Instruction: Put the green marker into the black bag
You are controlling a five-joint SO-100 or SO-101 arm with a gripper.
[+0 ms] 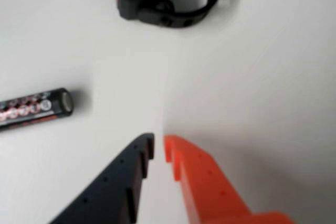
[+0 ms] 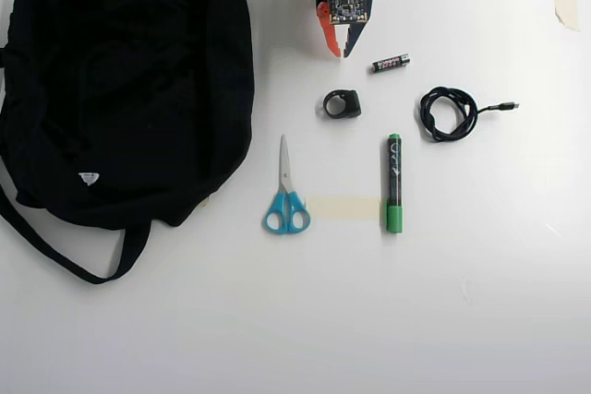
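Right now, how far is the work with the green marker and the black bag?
Nothing looks done yet. The green marker lies on the table beside a strip of tape, well apart from the black bag. The gripper holds nothing; in the wrist view its fingertips are nearly together above bare table, near the battery. Reaching, grasping, carrying to the bag and dropping are all left.

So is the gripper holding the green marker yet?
No, in the overhead view the green marker lies on the table, apart from the gripper.
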